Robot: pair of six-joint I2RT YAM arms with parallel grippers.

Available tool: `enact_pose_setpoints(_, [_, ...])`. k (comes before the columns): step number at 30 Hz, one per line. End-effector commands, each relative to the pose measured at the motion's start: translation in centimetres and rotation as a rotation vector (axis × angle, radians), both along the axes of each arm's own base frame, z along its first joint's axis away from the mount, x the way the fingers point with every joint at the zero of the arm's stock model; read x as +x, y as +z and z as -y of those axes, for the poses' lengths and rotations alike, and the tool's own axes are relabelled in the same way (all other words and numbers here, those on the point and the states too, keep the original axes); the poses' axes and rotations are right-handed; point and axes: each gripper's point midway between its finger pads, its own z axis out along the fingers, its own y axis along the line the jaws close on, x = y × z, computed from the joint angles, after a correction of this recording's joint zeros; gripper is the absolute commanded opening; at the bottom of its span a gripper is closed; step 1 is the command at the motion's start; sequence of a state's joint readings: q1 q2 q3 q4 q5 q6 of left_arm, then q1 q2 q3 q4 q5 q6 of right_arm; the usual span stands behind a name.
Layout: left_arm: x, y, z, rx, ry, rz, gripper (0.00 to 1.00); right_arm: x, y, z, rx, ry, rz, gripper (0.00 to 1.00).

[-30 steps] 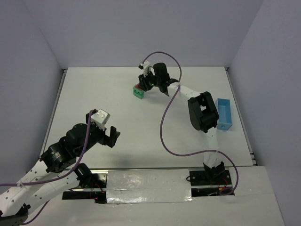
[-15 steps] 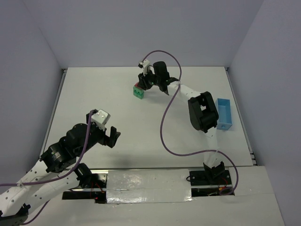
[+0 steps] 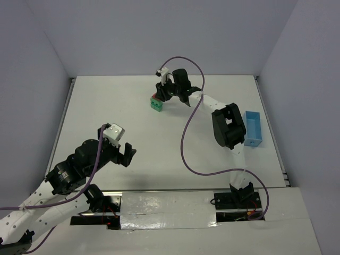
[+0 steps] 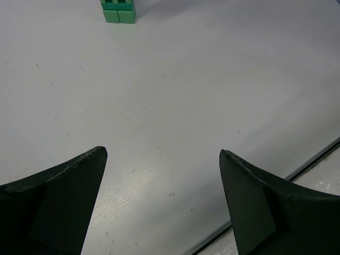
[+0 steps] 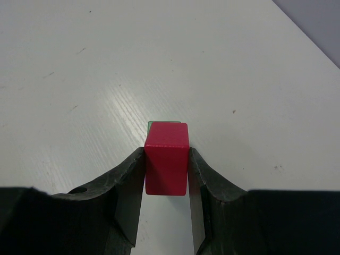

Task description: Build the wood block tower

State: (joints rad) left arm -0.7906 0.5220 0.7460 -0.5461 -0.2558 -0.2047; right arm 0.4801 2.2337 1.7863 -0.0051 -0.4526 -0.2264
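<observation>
R gripper (image 5: 166, 151) pinches red block (image 5: 166, 164) btwn both fingers, jaws partway in, pressed on its sides. Red block sits right over green stack (image 3: 156, 105); a green edge peeks out beyond it, but contact w/ stack can't be told. Stack = small green cubes at far-centre of table (image 3: 106, 106). L gripper (image 4: 162, 153) is spread wide w/ only tabletop btwn its fingers, well apart from stack on the near side. Well right of stack: light blue tray (image 3: 254, 128), only its blue floor showing.

The right gripper (image 5: 166, 164) held the red block (image 5: 166, 158) clamped between both fingers (image 5: 125, 175), above a green block (image 5: 159, 123) on the white table (image 5: 239, 64).
</observation>
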Motion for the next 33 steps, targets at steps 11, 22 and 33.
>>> enact_pose_setpoints(11, [0.37, 0.85, 0.59, -0.019, -0.024, 0.044, 1.0, 0.78, 1.49, -0.93, 0.009, 0.022, 0.043, 0.43])
enact_pose_setpoints(22, [0.3, 0.77, 0.75, -0.019, -0.033, 0.042, 0.99, 0.87, 1.37, -0.96, 0.003, 0.024, 0.041, 0.47])
enact_pose_setpoints(33, [0.24, 0.77, 0.83, -0.019, -0.039, 0.041, 0.99, 0.72, 1.27, -1.03, -0.003, 0.022, 0.043, 0.49])
